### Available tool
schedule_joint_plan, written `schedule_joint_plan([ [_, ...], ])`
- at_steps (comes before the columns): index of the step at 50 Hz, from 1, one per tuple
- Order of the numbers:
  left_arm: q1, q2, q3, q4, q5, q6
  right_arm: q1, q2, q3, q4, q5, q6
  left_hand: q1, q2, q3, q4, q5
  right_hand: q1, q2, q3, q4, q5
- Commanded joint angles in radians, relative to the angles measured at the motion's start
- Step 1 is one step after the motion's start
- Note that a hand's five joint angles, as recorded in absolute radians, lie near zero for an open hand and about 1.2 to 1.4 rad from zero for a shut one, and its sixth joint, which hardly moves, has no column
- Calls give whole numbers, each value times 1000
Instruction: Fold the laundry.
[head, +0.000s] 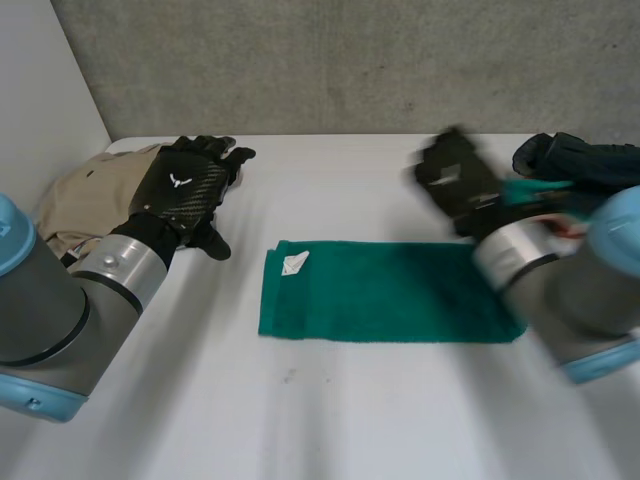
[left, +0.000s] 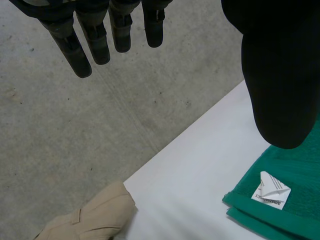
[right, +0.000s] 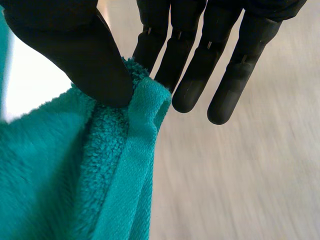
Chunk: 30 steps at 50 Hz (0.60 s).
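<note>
A green towel (head: 385, 292) lies folded flat in the middle of the white table, a white label (head: 294, 263) on its left end. My left hand (head: 185, 185) hovers open at the back left, fingers straight, over the edge of a beige garment (head: 85, 200). In the left wrist view that hand (left: 100, 35) is spread above the table, with the towel's label corner (left: 270, 192) under its thumb. My right hand (head: 455, 180) is at the back right. In its wrist view the thumb (right: 75, 45) pinches the edge of a teal towel (right: 75, 175) against the fingers.
A pile of dark clothes (head: 580, 160) sits at the back right corner, with a strip of teal cloth (head: 535, 190) between it and my right hand. The beige garment (left: 95, 215) lies by the table's left edge. A grey wall stands behind the table.
</note>
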Motion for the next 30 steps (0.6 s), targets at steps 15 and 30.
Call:
schedule_joint_plan([
  [15, 1, 0, -8, 5, 2, 2, 326, 248, -164, 106, 146, 126, -20, -36, -41, -30, -51, -949, -1005, -1017, -1025, -990],
  [30, -153, -131, 88, 21, 3, -47, 35, 87, 86, 263, 213, 541, -20, -36, -41, -30, -51, -949, -1005, -1017, -1025, -990],
])
